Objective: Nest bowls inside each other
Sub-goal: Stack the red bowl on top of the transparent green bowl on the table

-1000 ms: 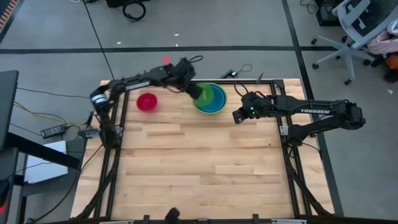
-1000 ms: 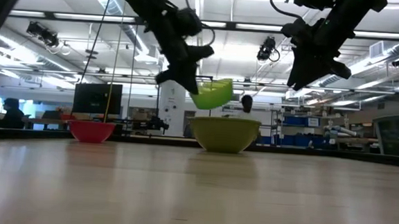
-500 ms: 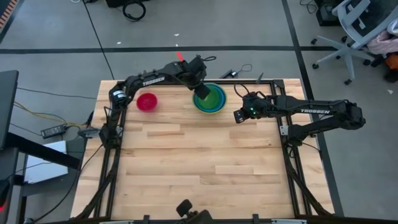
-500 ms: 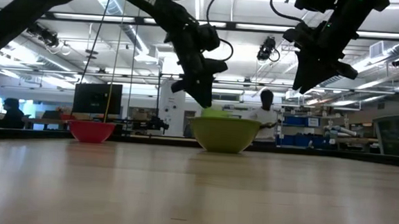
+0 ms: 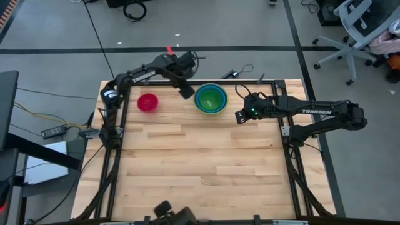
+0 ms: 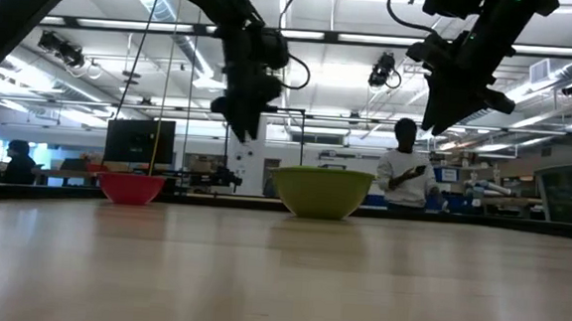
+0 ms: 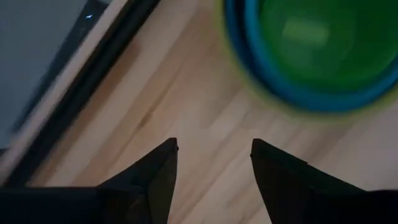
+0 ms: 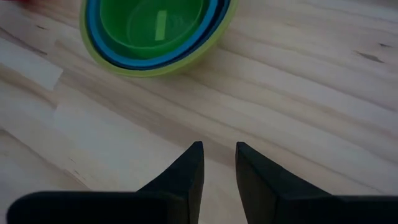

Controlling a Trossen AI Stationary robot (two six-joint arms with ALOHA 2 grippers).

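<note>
Near the table's far edge stands a stack of nested bowls: a large olive-green bowl (image 6: 322, 192) on the wood holds blue bowls (image 8: 94, 37), and a small lime-green bowl (image 5: 211, 98) sits innermost. The magenta-red bowl (image 5: 147, 102) stands alone to the stack's left. My left gripper (image 5: 185, 92) hangs open and empty above the table, between the red bowl and the stack; its fingertips (image 7: 214, 149) frame bare wood. My right gripper (image 5: 239, 116) hovers to the stack's right, higher up, open by a narrow gap (image 8: 219, 149) with nothing in it.
The table's black frame rail (image 7: 93, 81) runs along the far edge just behind my left gripper. Bare wood (image 5: 206, 169) takes up the middle and near part of the table. A person (image 6: 402, 173) stands in the room beyond the far edge.
My left gripper carried the lime-green bowl over to the stack and lowered it in. It then let go and drew back toward the table's left. The lime-green bowl now sits inside the blue bowls. My right arm kept still.
</note>
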